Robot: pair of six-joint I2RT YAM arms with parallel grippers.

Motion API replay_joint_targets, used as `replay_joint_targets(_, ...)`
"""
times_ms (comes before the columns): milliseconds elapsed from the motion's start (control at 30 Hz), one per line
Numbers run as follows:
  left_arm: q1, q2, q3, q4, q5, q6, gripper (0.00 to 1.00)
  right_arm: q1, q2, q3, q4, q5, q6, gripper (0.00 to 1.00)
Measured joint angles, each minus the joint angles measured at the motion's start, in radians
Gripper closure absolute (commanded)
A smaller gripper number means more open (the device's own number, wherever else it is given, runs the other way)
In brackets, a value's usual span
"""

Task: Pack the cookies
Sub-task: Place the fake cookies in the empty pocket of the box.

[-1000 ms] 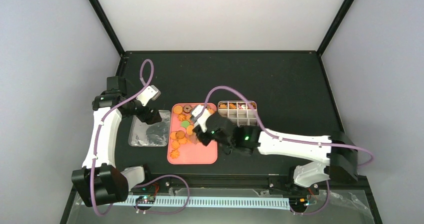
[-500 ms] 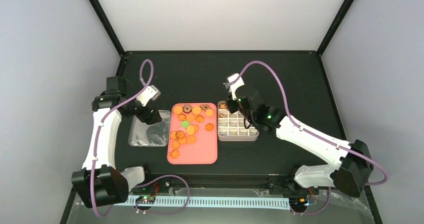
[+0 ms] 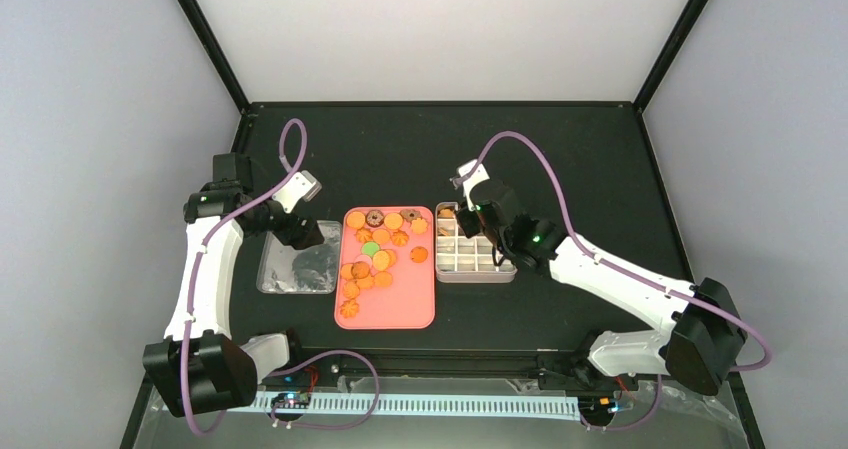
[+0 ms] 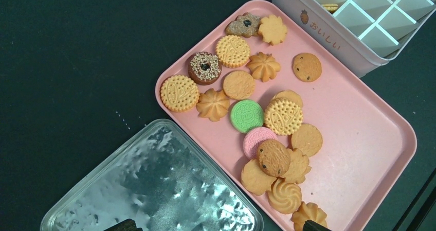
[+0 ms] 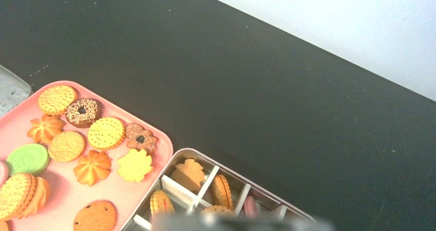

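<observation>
Top view: fixed high above and behind the arm bases, looking down and forward; from far off it takes in the whole desk [image 3: 580, 149].
Left wrist view: close above, looking down on the pink tray [image 4: 370, 138], the clear lid [image 4: 154, 190] at its left and one corner of the gridded tin [image 4: 329, 33].
Right wrist view: close and low over the tin, facing the far wall [image 5: 360, 25].
Shared: all three views show the tray's far end with its cookies [image 5: 82, 111] and the tin beside it.
</observation>
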Motion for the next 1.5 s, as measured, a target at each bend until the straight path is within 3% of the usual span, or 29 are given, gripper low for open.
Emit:
replay_joint_targets(67,0.000,0.000,0.000,0.000,0.001,0.000,0.16,0.000,0.000,-0.001,0.003,0.000,0.003,0.71)
replay_joint_targets(567,0.000,0.000,-0.006,0.000,0.007,0.000,0.16,-0.001,-0.005,0.016,-0.008,-0.073,0.012,0.60)
replay_joint_targets(1500,0.000,0.000,-0.006,-0.001,0.015,0.000,0.17,-0.007,-0.089,0.043,-0.040,-0.114,-0.001,0.66)
